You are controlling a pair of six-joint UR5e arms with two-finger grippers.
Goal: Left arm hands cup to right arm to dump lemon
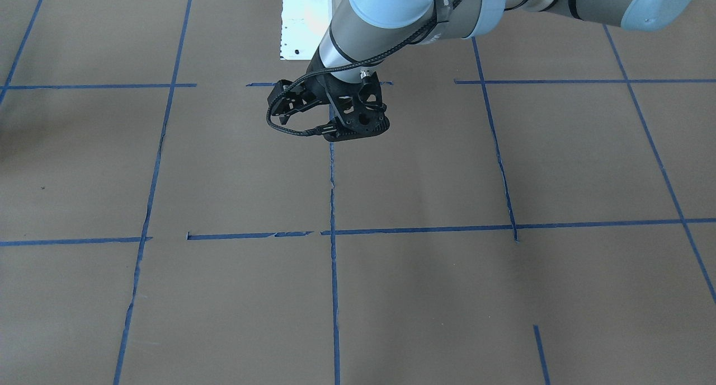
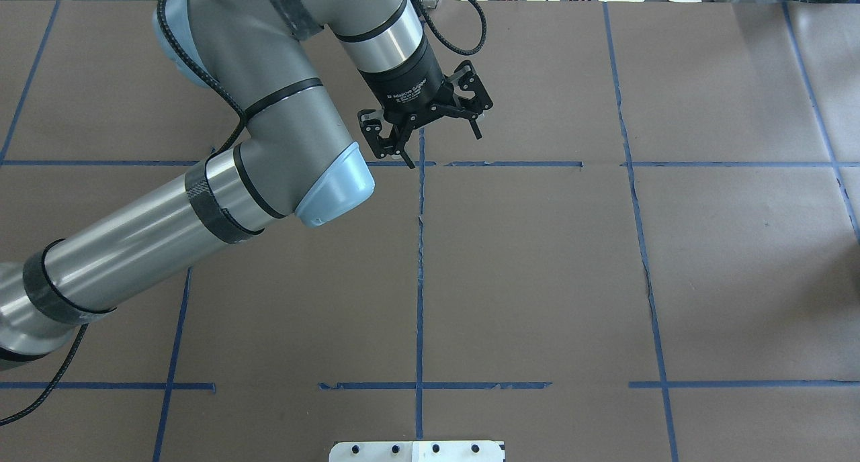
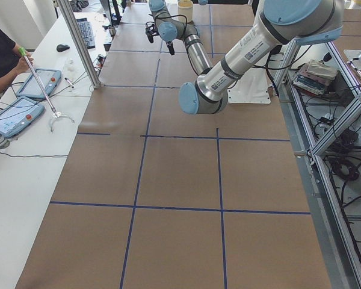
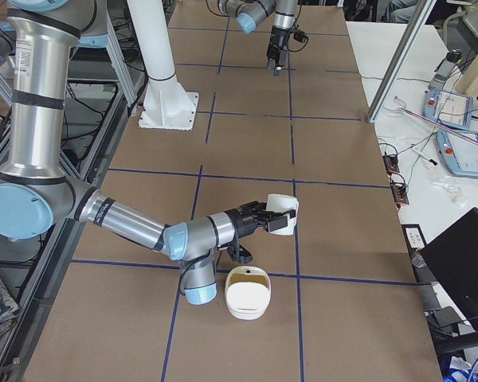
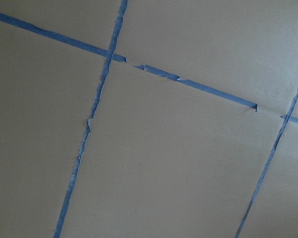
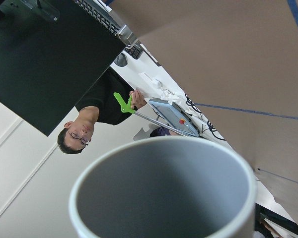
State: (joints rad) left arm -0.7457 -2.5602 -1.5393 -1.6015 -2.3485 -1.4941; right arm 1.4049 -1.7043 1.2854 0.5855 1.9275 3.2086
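My right gripper [image 4: 280, 216] is shut on the off-white cup [image 4: 284, 212] and holds it tipped on its side above the table. In the right wrist view the cup's [image 6: 164, 198] grey inside fills the lower frame and no lemon shows in it. My left gripper [image 2: 433, 129] is open and empty, hovering over a blue tape crossing far from the cup; it also shows in the front-facing view [image 1: 330, 113]. I cannot make out the lemon for certain; a yellowish patch [image 4: 252, 277] lies inside a cream bowl below the cup.
The cream bowl [image 4: 247, 304] stands on the table just under the right gripper. A white mounting plate [image 2: 416, 450] lies at the table's near edge. An operator with a green-tipped stick [image 6: 123, 103] stands at the side table, where tablets [image 3: 15, 114] lie.
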